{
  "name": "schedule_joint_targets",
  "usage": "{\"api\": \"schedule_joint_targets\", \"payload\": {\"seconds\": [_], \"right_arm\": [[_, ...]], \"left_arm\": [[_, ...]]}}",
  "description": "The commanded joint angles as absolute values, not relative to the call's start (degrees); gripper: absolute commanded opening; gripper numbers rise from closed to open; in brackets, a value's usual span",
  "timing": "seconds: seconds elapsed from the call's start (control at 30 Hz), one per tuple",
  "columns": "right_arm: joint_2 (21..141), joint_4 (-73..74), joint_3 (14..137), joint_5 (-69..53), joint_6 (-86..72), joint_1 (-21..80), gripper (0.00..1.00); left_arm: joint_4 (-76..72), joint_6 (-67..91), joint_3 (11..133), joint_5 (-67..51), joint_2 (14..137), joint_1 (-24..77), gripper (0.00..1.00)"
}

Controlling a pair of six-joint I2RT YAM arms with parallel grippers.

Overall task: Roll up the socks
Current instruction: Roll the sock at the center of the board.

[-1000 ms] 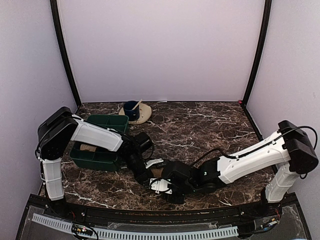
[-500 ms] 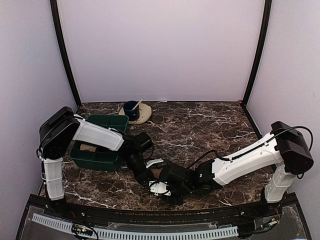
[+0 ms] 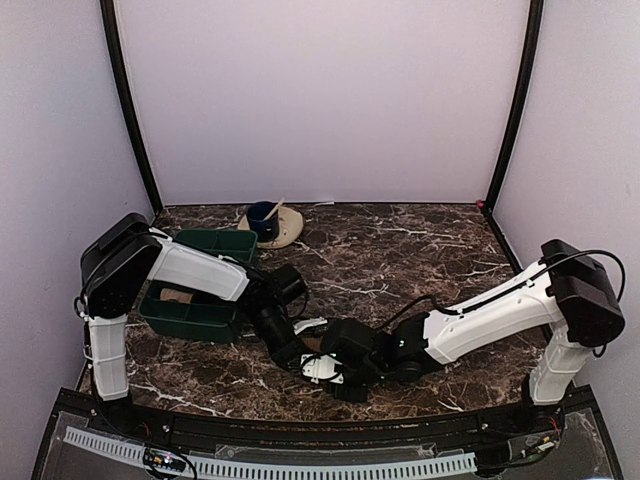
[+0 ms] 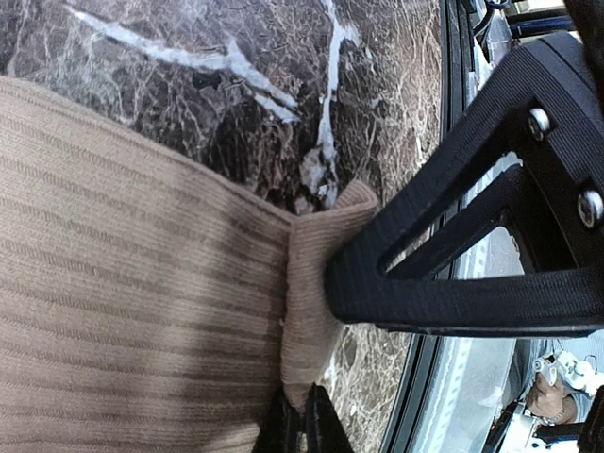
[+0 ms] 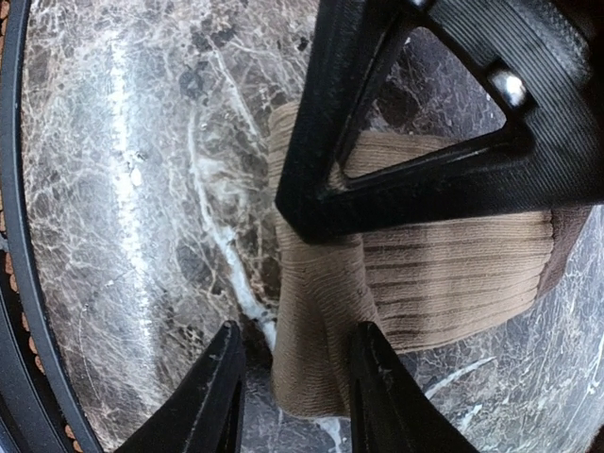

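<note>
One of the socks (image 4: pixel 142 283), ribbed tan cloth, lies flat on the marble near the table's front edge, between both grippers (image 3: pixel 312 345). My left gripper (image 4: pixel 302 429) is shut on a folded-over edge of it. My right gripper (image 5: pixel 297 396) stands open over the same folded end (image 5: pixel 321 340), one finger on each side; the left finger is clear of the cloth. A dark brownish patch (image 5: pixel 569 241) ends the sock on the far side. In the top view the two grippers meet at the sock, left (image 3: pixel 297 352) and right (image 3: pixel 322 366).
A green divided bin (image 3: pixel 200 318) sits under the left arm, with a tan roll (image 3: pixel 175 296) in one compartment. A beige saucer with a blue cup (image 3: pixel 270 222) stands at the back. The table's front rail (image 4: pixel 453 377) runs close to the sock.
The right arm has shifted a little, its gripper staying close to the left one. The left gripper keeps its hold on the sock.
</note>
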State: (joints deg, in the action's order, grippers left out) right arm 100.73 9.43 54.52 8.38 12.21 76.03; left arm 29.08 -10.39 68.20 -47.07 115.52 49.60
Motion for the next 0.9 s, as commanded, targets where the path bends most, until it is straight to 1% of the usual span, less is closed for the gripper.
{"api": "schedule_joint_targets", "payload": {"seconds": [0.0,0.3,0.47,0.57,0.87], "right_arm": [[101.5,8.8,54.0,7.2,12.7,74.8,0.36],[102.3,9.5,53.1,5.5,12.5,73.9,0.35],[103.2,10.3,53.1,5.0,12.3,73.3,0.33],[104.1,10.8,53.5,4.5,12.3,72.9,0.32],[107.0,14.8,55.6,3.0,12.1,71.6,0.23]], "left_arm": [[31.9,-12.0,68.5,-46.2,116.3,49.5,0.03],[32.5,-12.2,69.2,-46.6,116.5,49.2,0.03],[32.6,-12.2,69.4,-46.9,116.6,49.0,0.07],[32.7,-12.2,69.5,-47.0,116.6,49.0,0.11],[33.0,-11.9,69.6,-46.0,116.2,48.9,0.26]]}}
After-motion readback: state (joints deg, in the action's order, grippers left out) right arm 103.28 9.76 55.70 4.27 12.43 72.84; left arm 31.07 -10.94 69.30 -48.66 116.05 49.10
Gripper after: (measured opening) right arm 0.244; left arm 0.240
